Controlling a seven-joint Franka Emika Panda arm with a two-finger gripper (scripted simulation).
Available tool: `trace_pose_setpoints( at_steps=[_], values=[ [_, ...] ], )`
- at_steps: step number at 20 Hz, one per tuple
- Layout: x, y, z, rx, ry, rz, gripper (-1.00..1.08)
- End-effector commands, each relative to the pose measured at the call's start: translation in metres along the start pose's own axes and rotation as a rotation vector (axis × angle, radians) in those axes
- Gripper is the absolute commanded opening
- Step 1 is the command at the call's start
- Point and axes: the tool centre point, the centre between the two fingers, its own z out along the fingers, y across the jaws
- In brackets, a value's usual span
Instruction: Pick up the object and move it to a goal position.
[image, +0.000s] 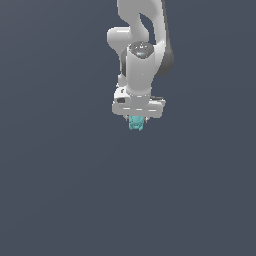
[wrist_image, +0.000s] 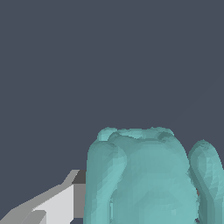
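Overhead, gripper (image: 136, 121) clamps teal object (image: 136, 124); no readable markings.

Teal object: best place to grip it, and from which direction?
Grip the teal object across its narrow, lumpy body, coming straight down from above. It is far slimmer than the pincer, so it fits between the fingers. In the wrist view a finger sits flush against its side; the ridged flanks probably give the pads some purchase.

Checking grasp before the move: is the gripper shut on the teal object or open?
Shut on it, apparently: the teal object sits right under the gripper, and one finger lies against it in the wrist view. The other finger is hidden.
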Motion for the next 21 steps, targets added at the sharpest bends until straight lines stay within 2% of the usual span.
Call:
trace_pose_setpoints(
  at_steps=[1,11,21],
  values=[
    [0.004,-0.006,-0.025,0.000,-0.001,0.000,-1.00],
    [0.018,-0.024,-0.099,0.000,-0.001,0.000,-1.00],
    [0.025,-0.030,-0.123,0.000,-0.001,0.000,-1.00]
  ],
)
